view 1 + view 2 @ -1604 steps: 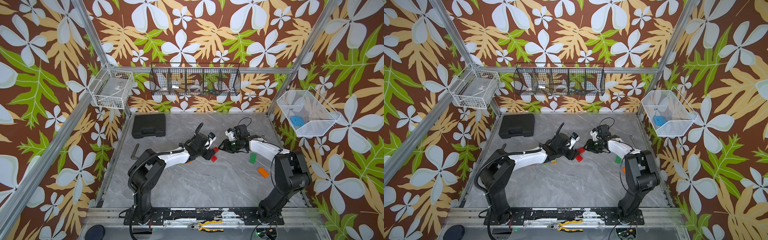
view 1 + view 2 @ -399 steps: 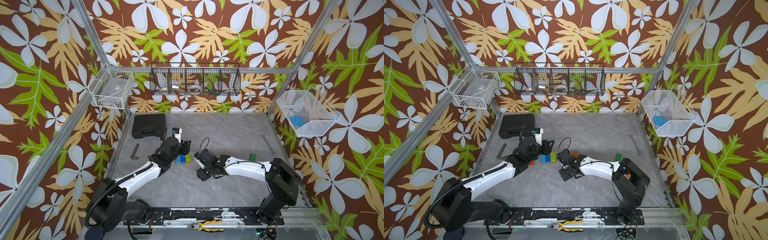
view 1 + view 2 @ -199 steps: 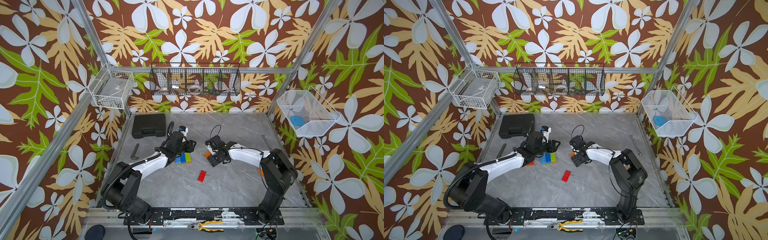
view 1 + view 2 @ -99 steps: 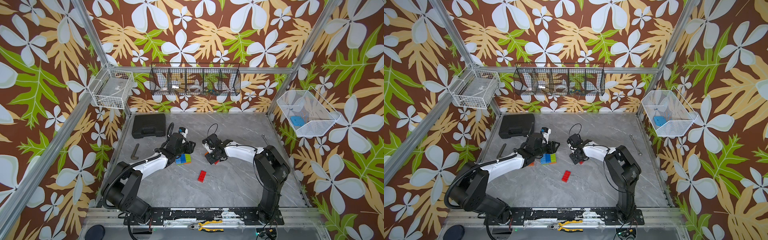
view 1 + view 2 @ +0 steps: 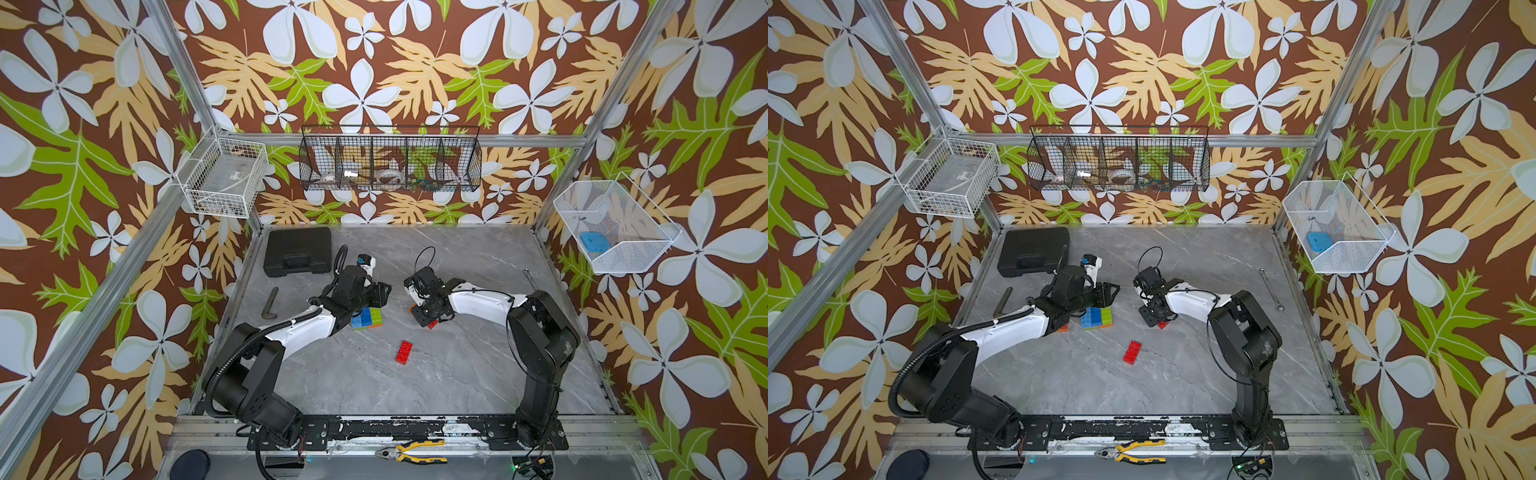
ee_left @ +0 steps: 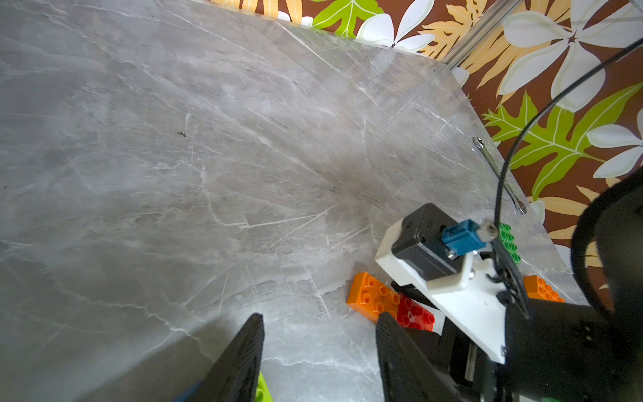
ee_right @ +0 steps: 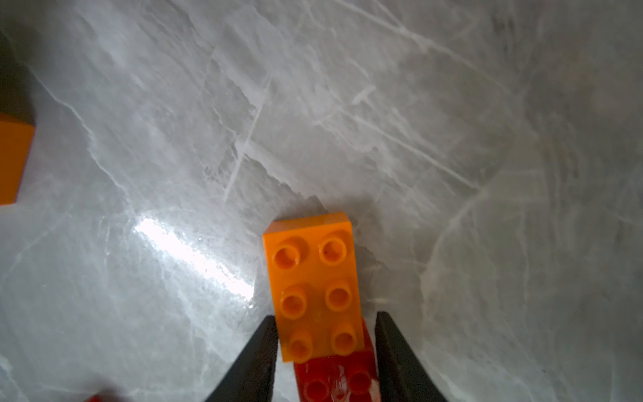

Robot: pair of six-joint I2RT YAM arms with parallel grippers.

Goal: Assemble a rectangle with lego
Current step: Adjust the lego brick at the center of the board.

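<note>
The grey table (image 5: 457, 374) is walled on three sides; its back left corner is taken by one black case (image 5: 297, 251); one bent tool (image 5: 271, 302) is laid near the left edge and one wrench (image 5: 1270, 289) along the right edge; the front half is open but for one loose red brick (image 5: 404, 352). A label inside the white wire basket (image 5: 216, 199) is too small to be read. The left gripper (image 6: 320, 314) is spread and empty, close by the joined block (image 5: 366, 319) of blue, lime and orange lego near the table's middle; the right gripper (image 7: 326, 316) is set astride one orange brick (image 7: 313, 275) overlapping a red brick (image 7: 334, 379); whether these are clamped cannot be told. One dark green brick (image 6: 508, 242) and a second orange brick (image 6: 542, 289) are seen beyond the right arm, towards the right edge.
</note>
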